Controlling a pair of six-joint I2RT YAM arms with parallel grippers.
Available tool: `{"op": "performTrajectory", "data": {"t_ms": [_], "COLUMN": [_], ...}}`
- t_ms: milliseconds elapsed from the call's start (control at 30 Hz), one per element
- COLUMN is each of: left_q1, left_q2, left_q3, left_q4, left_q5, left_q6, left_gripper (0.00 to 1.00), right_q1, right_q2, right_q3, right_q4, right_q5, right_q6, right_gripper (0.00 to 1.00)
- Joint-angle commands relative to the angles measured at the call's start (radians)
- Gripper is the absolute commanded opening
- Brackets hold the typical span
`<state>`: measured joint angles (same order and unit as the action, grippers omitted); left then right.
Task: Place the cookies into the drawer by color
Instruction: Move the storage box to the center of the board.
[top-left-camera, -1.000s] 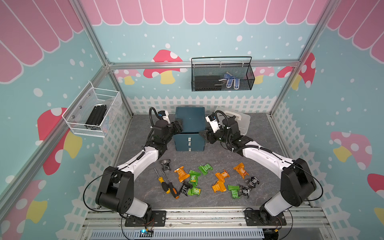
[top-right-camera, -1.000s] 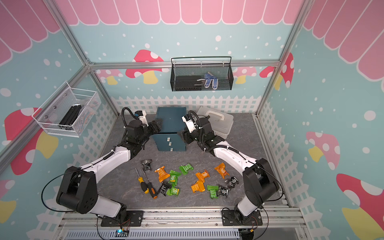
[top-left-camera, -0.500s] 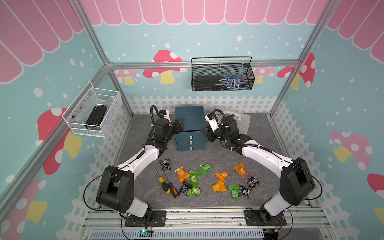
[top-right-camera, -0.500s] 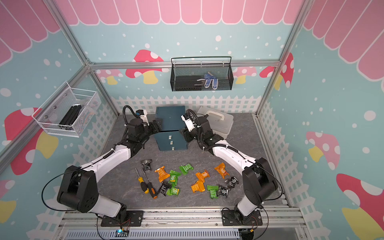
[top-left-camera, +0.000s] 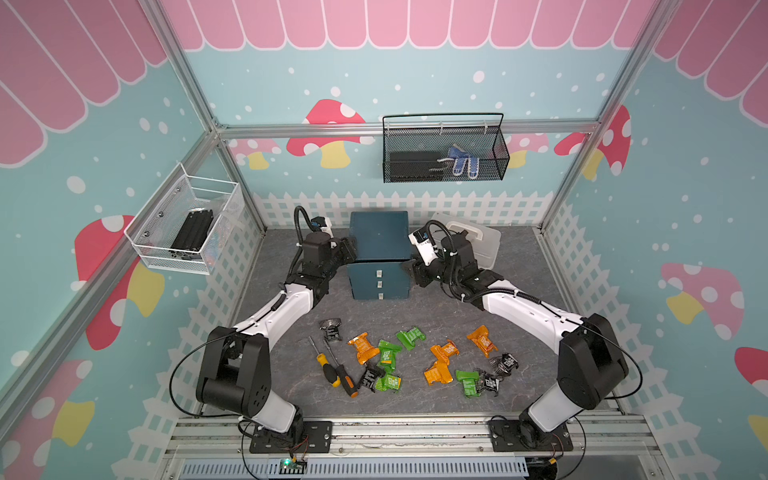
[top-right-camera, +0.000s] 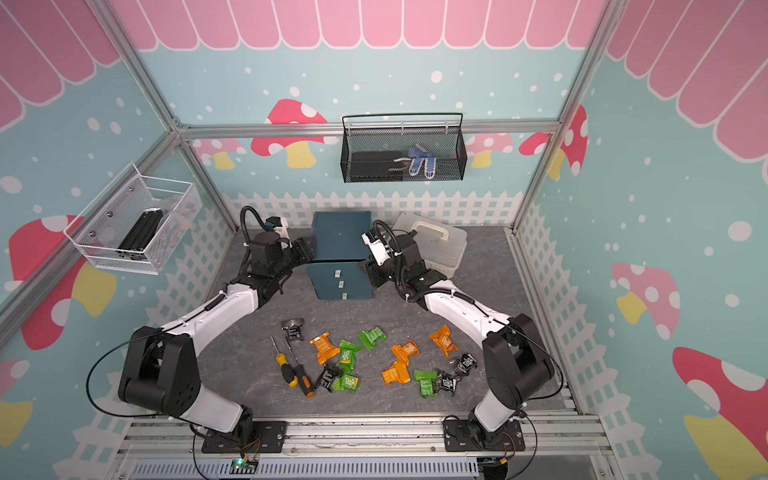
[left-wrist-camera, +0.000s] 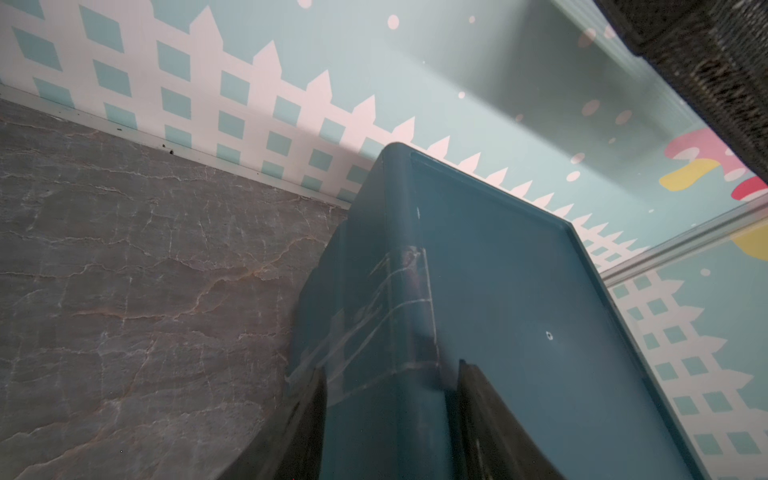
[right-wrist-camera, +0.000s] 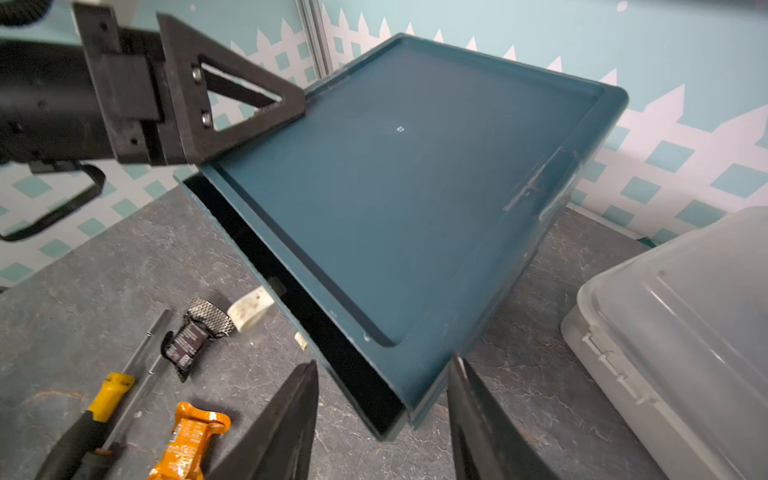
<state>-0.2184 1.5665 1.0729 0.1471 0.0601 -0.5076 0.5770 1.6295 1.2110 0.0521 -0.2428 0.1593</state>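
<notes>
The left gripper (left-wrist-camera: 390, 368) straddles the upper left edge of the teal drawer cabinet (top-left-camera: 379, 239), with one finger on its top and one down its side. Whether it pinches cannot be told. The right gripper (right-wrist-camera: 384, 361) stands with jaws apart around the cabinet's upper front right corner, and floor shows beside one finger.

The cabinet sits near the back fence, its three tab handles facing forward. A grey plastic case (top-left-camera: 484, 245) lies just beside it on the right, behind the right arm. Bare floor (top-left-camera: 415, 307) separates the cabinet's front from the cookies (top-left-camera: 444, 350), which lie loose toward the front: four orange, four green, four black. Two screwdrivers (top-left-camera: 326, 368) lie at their left.

The floor is grey, veined like stone. The teal mushroom walls carry a white wire basket (top-left-camera: 187, 232) at left and a black mesh basket (top-left-camera: 444, 153) at the back.
</notes>
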Motion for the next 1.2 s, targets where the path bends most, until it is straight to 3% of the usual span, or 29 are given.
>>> {"op": "performTrajectory", "data": {"t_ms": [0, 233, 467, 567, 700, 800, 933, 1100, 1167], "left_q1": [0.000, -0.002, -0.010, -0.021, -0.001, 0.022, 0.027, 0.016, 0.015], "left_q2": [0.074, 0.175, 0.060, 0.006, 0.043, 0.088, 0.151, 0.154, 0.145], "left_q3": [0.051, 0.109, -0.002, -0.019, 0.031, 0.071, 0.132, 0.139, 0.138], "left_q4": [-0.019, -0.004, 0.049, 0.041, 0.002, 0.006, 0.011, 0.007, 0.004], "left_q5": [0.036, 0.121, 0.110, 0.092, 0.076, 0.104, 0.147, 0.133, 0.144], "left_q6": [0.021, -0.012, -0.055, -0.038, -0.026, -0.023, -0.028, -0.035, -0.041], "left_gripper": [0.51, 0.45, 0.46, 0.51, 0.61, 0.69, 0.55, 0.57, 0.63], "right_q1": [0.006, 0.000, -0.013, -0.013, -0.013, -0.012, -0.013, -0.039, -0.067], "right_q2": [0.039, 0.052, 0.084, 0.100, 0.102, 0.076, 0.020, -0.037, -0.035], "right_q3": [0.029, 0.044, 0.088, 0.114, 0.118, 0.097, 0.077, 0.063, 0.079], "right_q4": [-0.003, -0.007, -0.006, -0.016, -0.031, -0.030, -0.029, -0.042, -0.044], "right_q5": [0.025, 0.081, 0.085, 0.076, 0.056, 0.059, 0.042, 0.083, 0.067], "right_q6": [0.001, 0.000, 0.007, 0.006, 0.030, 0.051, 0.065, 0.091, 0.116], "right_gripper": [0.48, 0.47, 0.38, 0.36, 0.37, 0.40, 0.52, 0.62, 0.66]}}
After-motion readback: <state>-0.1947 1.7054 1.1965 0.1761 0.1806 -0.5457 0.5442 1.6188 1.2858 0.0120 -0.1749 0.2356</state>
